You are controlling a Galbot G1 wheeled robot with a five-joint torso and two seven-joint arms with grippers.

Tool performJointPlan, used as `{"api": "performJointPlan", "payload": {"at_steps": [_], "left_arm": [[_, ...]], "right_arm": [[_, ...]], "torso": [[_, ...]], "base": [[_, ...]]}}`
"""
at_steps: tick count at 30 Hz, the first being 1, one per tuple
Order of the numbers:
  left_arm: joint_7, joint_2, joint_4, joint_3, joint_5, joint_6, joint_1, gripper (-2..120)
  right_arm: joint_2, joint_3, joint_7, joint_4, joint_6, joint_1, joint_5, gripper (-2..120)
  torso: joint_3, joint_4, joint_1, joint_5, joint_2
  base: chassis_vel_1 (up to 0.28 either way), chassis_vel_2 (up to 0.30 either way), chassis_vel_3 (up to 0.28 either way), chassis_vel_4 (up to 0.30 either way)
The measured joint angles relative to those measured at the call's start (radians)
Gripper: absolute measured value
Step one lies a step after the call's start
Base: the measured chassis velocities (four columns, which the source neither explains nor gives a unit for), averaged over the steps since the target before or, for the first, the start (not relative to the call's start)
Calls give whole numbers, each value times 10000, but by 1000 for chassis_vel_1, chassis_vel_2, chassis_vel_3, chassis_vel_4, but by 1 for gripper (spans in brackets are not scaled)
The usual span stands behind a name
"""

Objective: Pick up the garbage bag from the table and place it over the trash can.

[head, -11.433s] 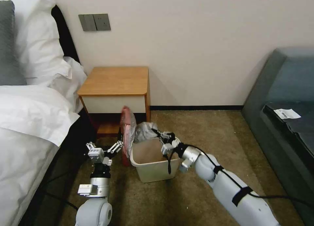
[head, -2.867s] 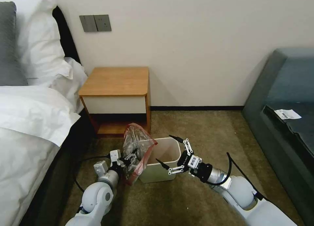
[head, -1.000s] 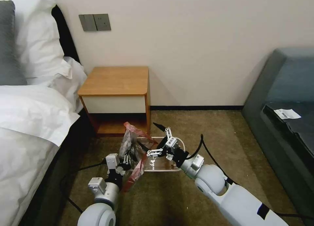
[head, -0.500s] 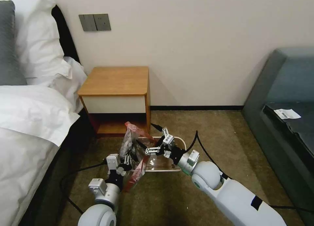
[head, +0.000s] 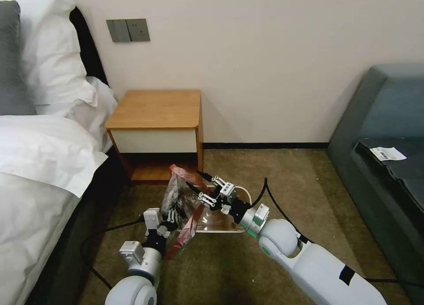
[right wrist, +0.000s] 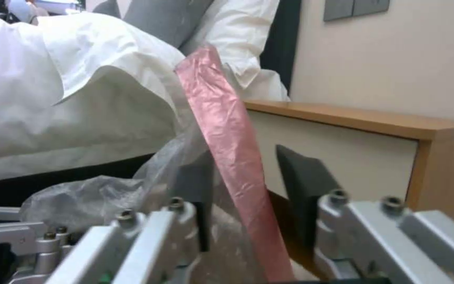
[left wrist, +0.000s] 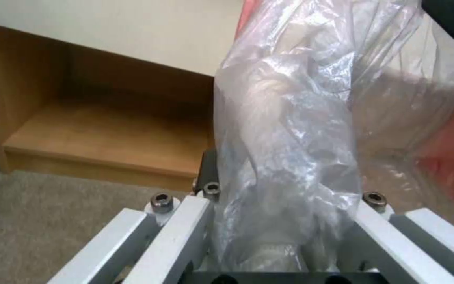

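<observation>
Standing upright at the left side of the trash can, the garbage bag is a crinkled, see-through grey sheet with a red band along its rim, held up off the carpet just in front of the table. We see it gathered in our left gripper, which reaches up from below and pinches the plastic; in the left wrist view the bag bunches between the two white finger bars, with the table's low shelf behind it. Our right gripper comes in from the right across the can's mouth, its dark fingertips spread apart on either side of the red rim, one on each face of the band in the right wrist view, with a gap on both sides. The trash can is a small cream-white bin on the carpet, partly hidden behind the bag and right arm. Further out, a bed with white bedding sits to the left, a grey sofa to the right, and a wall switch plate above the table.
</observation>
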Motion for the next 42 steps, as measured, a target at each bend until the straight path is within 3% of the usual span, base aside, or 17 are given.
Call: {"api": "performJointPlan", "payload": {"at_steps": [8, 21, 42], "left_arm": [[0, -29, -7, -23, -15, 0, -46, 11], [-8, -48, -6, -32, -25, -9, -60, 11], [-24, 52, 36, -151, -203, -132, -182, 11]], "right_arm": [[-51, 55, 11, 107, 13, -95, -39, 0], [-17, 122, 87, 160, 55, -178, -126, 0], [-791, 1494, -62, 924, 248, -1040, -79, 0]], "torso": [[0, 0, 0, 0, 0], [0, 0, 0, 0, 0], [0, 0, 0, 1, 0]], "base": [[0, 0, 0, 0], [0, 0, 0, 0], [0, 0, 0, 0]]}}
